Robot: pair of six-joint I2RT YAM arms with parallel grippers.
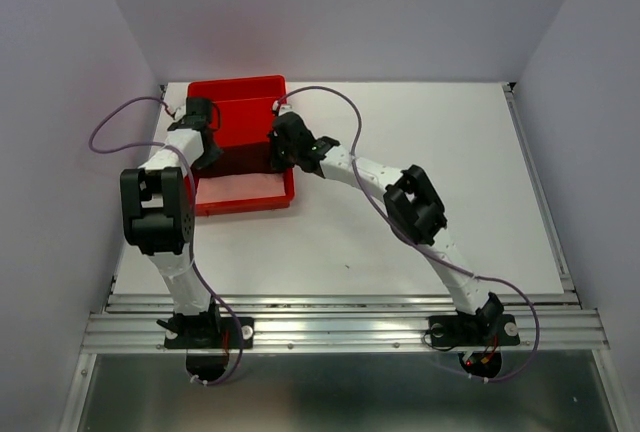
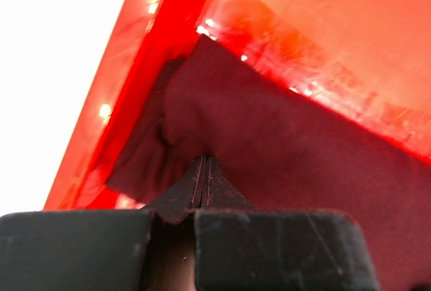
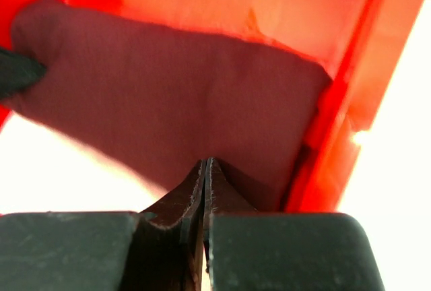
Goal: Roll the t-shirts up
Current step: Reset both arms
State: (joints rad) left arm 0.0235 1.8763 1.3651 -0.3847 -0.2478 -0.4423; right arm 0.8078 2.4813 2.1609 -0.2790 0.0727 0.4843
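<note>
In the upper left of the overhead frame, the left fingers (image 2: 185, 193) and right fingers (image 3: 225, 197) are pressing together, each pinching the maroon t-shirt (image 1: 243, 160) inside the red tray (image 1: 240, 89).

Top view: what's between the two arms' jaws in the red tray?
The t-shirt: its dark cloth fills the stretch between them inside the tray, with both jaws shut on it. The top view shows the whole stretch; the left wrist view shows one end, the right one nearly all of it.
</note>
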